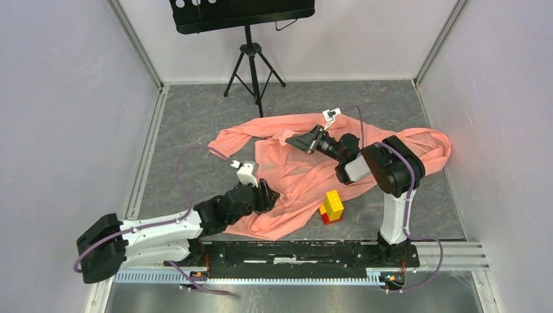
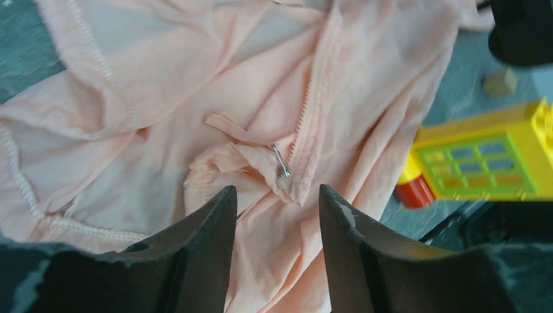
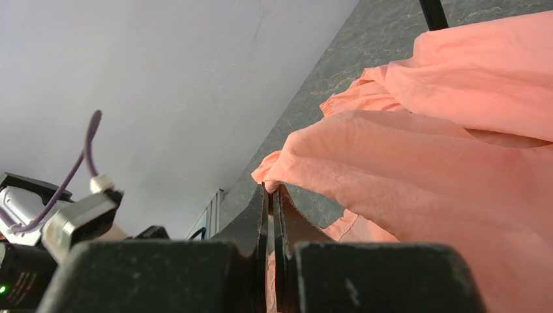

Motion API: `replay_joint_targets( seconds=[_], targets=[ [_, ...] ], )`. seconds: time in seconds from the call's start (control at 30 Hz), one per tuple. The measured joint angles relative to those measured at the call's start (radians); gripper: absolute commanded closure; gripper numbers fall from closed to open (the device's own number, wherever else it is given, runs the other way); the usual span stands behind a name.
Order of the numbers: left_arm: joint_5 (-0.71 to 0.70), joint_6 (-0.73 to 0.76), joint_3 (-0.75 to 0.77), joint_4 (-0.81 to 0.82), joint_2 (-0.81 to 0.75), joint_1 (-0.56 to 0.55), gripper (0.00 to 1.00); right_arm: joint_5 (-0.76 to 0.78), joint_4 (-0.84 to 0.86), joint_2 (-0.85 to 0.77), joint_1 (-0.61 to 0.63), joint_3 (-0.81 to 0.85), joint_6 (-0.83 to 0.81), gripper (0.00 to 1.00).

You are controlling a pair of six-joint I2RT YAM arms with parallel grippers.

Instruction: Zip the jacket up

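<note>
The salmon-pink jacket point(image 1: 306, 171) lies crumpled on the grey floor mat, its sleeves spread left and right. My left gripper point(image 1: 265, 193) hovers over the near hem with its jaws apart. In the left wrist view the left gripper point(image 2: 277, 195) holds nothing, and the fabric lies just below it. The zipper line point(image 2: 311, 98) runs up the jacket point(image 2: 195, 98), and its small metal pull point(image 2: 282, 164) sits just ahead of my fingertips. My right gripper point(image 1: 291, 139) is shut on a fold of the jacket point(image 3: 424, 150) near the collar, lifting it. The right gripper point(image 3: 272, 189) pinches the fabric's edge.
A yellow-and-red block stack point(image 1: 332, 206) stands beside the jacket's near right edge; in the left wrist view the block stack point(image 2: 482, 163) sits to the right. A black tripod stand point(image 1: 251, 59) stands at the back. Grey walls enclose the mat on three sides.
</note>
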Motion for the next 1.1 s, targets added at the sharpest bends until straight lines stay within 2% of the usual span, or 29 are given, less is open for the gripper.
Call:
replay_joint_targets(
  seconds=[0.07, 0.17, 0.27, 0.43, 0.63, 0.93, 1.1],
  targets=[
    [0.004, -0.113, 0.018, -0.047, -0.008, 0.046, 0.57, 0.0, 0.0, 0.0, 0.0, 0.0, 0.0, 1.0],
    [0.039, -0.226, 0.044, -0.078, 0.027, 0.094, 0.6, 0.0, 0.0, 0.0, 0.0, 0.0, 0.0, 1.0],
    [0.094, -0.296, 0.077, -0.083, 0.102, 0.1, 0.65, 0.0, 0.0, 0.0, 0.0, 0.0, 0.0, 1.0],
    [0.176, -0.388, 0.087, -0.073, 0.194, 0.1, 0.67, 0.0, 0.0, 0.0, 0.0, -0.001, 0.0, 1.0],
    [0.212, -0.449, 0.086, -0.05, 0.225, 0.1, 0.72, 0.0, 0.0, 0.0, 0.0, -0.002, 0.001, 1.0],
    [0.237, -0.496, 0.086, -0.021, 0.262, 0.1, 0.69, 0.0, 0.0, 0.0, 0.0, -0.002, 0.002, 1.0],
    [0.235, -0.505, 0.085, -0.026, 0.262, 0.1, 0.71, 0.0, 0.0, 0.0, 0.0, -0.002, 0.005, 1.0]
  ],
)
